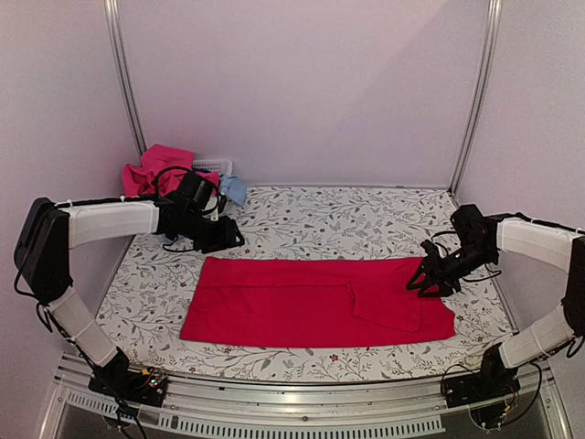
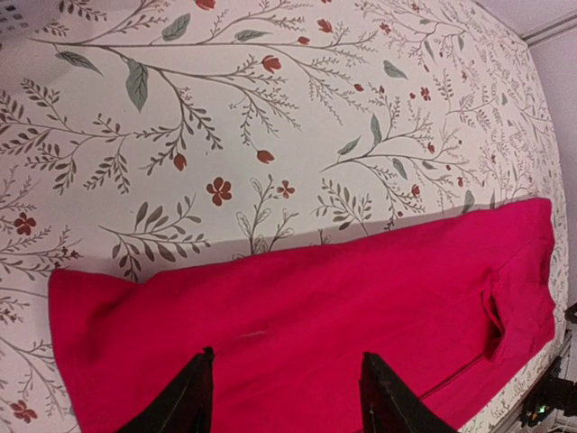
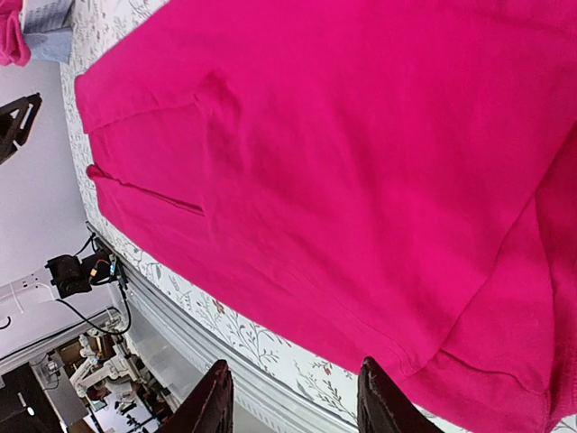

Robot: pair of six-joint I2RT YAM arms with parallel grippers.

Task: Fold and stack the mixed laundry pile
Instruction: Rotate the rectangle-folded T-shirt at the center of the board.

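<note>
Basket [image 1: 216, 165], upper left: pink cloths [image 1: 151, 171] heaped in it. Left gripper [image 2: 287, 361], right gripper [image 3: 296, 365]: jaws apart, empty, over red garment [image 1: 292, 306].

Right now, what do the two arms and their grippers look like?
Both arms have white shell links, left arm and right arm, with black joints and wrists. Loose black cables loop around the wrists. The left gripper and right gripper each have two dark, tapered fingers.
</note>
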